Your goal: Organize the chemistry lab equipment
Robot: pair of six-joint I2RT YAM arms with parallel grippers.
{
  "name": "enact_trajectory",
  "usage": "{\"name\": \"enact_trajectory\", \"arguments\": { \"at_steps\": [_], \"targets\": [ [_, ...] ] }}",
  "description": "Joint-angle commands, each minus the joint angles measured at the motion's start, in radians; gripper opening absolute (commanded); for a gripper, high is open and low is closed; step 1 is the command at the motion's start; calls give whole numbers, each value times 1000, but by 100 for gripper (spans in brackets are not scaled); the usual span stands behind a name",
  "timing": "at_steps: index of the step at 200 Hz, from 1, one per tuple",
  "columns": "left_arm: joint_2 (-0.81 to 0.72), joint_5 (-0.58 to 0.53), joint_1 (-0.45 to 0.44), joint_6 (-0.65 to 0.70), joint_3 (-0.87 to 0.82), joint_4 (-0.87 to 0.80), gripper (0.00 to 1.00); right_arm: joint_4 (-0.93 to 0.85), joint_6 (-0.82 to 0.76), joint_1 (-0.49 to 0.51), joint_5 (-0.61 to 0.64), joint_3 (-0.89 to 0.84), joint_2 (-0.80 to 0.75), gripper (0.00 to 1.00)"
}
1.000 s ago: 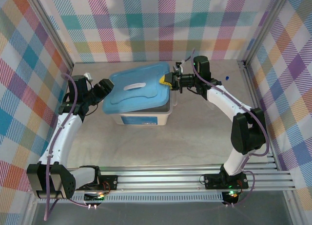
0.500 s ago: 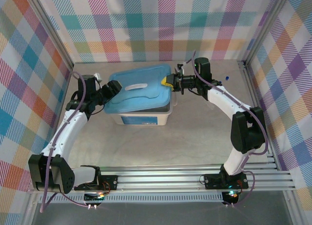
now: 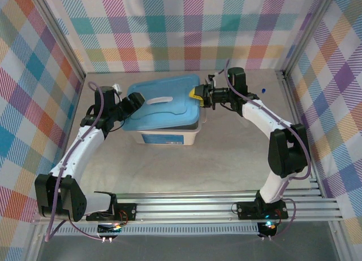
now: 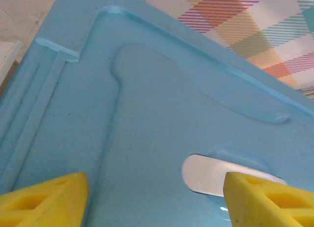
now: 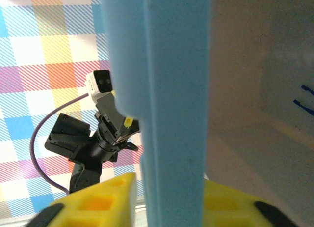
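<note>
The left gripper (image 3: 136, 100) has swung in over the blue lid (image 3: 175, 108), pads spread wide. One small blue-capped piece (image 3: 264, 91) lies on the table (image 3: 226, 153) far right, beside the right arm (image 3: 260, 117). Now the right gripper (image 3: 197, 94) straddles the lid's right edge; clamped or loose, can't tell.

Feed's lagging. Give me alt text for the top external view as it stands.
A blue lid lies slightly askew on a white tub mid-table. The right gripper straddles the lid's right edge, and the left gripper reaches over its left end.
</note>
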Motion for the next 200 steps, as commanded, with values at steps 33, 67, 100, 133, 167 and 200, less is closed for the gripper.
{"name": "enact_trajectory", "arguments": {
  "at_steps": [33,67,100,133,167,200],
  "targets": [
    [32,-5,-41,-24,-25,4,73,-113,-108,-16,10,28,-9,54],
    [42,-20,-63,-26,-20,5,73,-307,-228,-17,61,82,-15,67],
    [51,-30,-84,-30,-19,13,73,-365,-262,-23,75,90,-16,68],
    [58,-35,-96,-30,-11,7,73,-430,-307,-30,108,76,-33,69],
    [55,-40,-99,-26,-9,4,73,-515,-366,-42,160,70,-56,69],
    [54,-42,-101,-25,-12,5,73,-575,-402,-60,206,57,-82,70]
  ]
}}
